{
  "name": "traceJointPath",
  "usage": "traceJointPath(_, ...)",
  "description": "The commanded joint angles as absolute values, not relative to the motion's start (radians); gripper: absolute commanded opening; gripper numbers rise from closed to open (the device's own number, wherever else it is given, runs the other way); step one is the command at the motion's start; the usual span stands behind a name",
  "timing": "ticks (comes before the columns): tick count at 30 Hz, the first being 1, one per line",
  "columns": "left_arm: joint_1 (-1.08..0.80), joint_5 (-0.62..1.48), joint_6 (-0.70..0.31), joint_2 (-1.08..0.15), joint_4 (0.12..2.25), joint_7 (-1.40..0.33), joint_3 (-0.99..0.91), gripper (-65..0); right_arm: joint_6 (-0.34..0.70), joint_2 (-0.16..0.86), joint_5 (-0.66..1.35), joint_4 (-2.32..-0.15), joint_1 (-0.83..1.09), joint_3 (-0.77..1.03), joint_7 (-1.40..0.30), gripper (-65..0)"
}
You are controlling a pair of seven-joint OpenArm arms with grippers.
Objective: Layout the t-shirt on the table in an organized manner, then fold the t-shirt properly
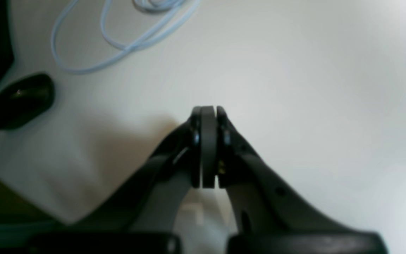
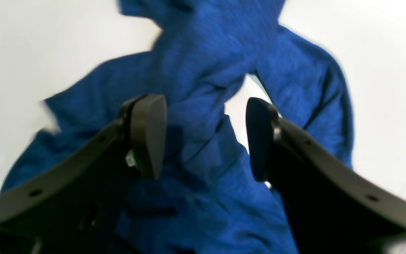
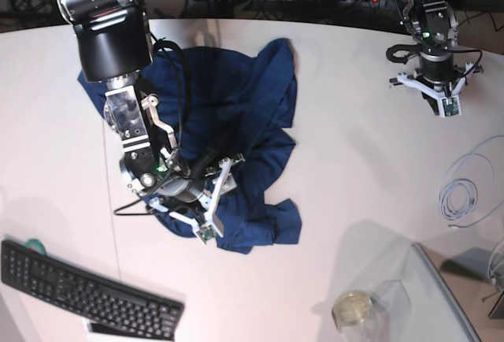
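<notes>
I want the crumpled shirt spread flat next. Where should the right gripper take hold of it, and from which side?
Probably the raised fold in the t-shirt that lies between the fingers of the open right gripper, pinched at a slant from above. That ridge stands up off the table, so the pads can close on cloth alone. The left gripper is shut over bare table, away from the shirt.

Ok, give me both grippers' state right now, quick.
Left gripper: shut, holding nothing, above bare table.
Right gripper: open over the crumpled t-shirt, nothing clamped between its fingers.
</notes>
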State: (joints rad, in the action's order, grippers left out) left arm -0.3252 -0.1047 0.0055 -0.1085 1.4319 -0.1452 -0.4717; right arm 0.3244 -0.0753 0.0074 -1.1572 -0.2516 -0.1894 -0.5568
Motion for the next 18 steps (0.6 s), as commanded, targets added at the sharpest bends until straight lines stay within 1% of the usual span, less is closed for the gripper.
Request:
traceJointPath(1, -0.329, -0.107, 0.018, -0.124, 1.448, -0.116, -0.490, -65.0, 0.315, -0.084, 0.018, -1.139, -0.289, -0.189, -0.518, -30.9)
traceJointPath(4, -0.341, -0.107, 0.018, -0.124, 1.448, -0.116, -0.532, -65.0, 0.314, -0.084, 0.018, -1.059, -0.303, -0.185, -0.499, -31.7)
traceJointPath(5, -0.341, -0.107, 0.018, -0.124, 1.448, -0.116, -0.545, -65.0, 0.314, -0.084, 0.019, -1.044, -0.308, -0.183, -0.487, -33.0)
traceJointPath(6, -0.341, -0.107, 0.018, -0.124, 1.448, -0.116, -0.555, -65.0, 0.314, -0.084, 0.021, -1.036, -0.309, -0.183, -0.476, -36.9)
traceJointPath(9, -0.341, -0.107, 0.018, -0.124, 1.448, -0.116, -0.567, -65.0, 0.312, -0.087, 0.022, -1.064, -0.295, -0.183, -0.470, -63.5)
traceJointPath(10, -0.341, -0.107, 0.018, -0.124, 1.448, -0.116, -0.567, -65.0, 0.312, -0.087, 0.022, -1.093, -0.283, -0.183, -0.472, -65.0)
traceJointPath(11, -0.341, -0.107, 0.018, -0.124, 1.448, -0.116, -0.567, -65.0, 0.312, -0.087, 0.022, -1.141, -0.265, -0.188, -0.476, -64.8)
traceJointPath(12, -0.341, -0.107, 0.018, -0.124, 1.448, -0.116, -0.567, -65.0, 0.315, -0.085, 0.022, -1.204, -0.242, -0.189, -0.498, -63.6)
traceJointPath(16, -0.337, -0.107, 0.018, -0.124, 1.448, -0.116, -0.564, -65.0, 0.320, -0.090, 0.022, -1.484, -0.162, -0.193, -0.619, -65.0)
traceJointPath(18, -0.332, -0.107, 0.018, -0.124, 1.448, -0.116, -0.562, -65.0, 0.320, -0.088, 0.022, -1.613, -0.130, -0.237, -0.662, -65.0)
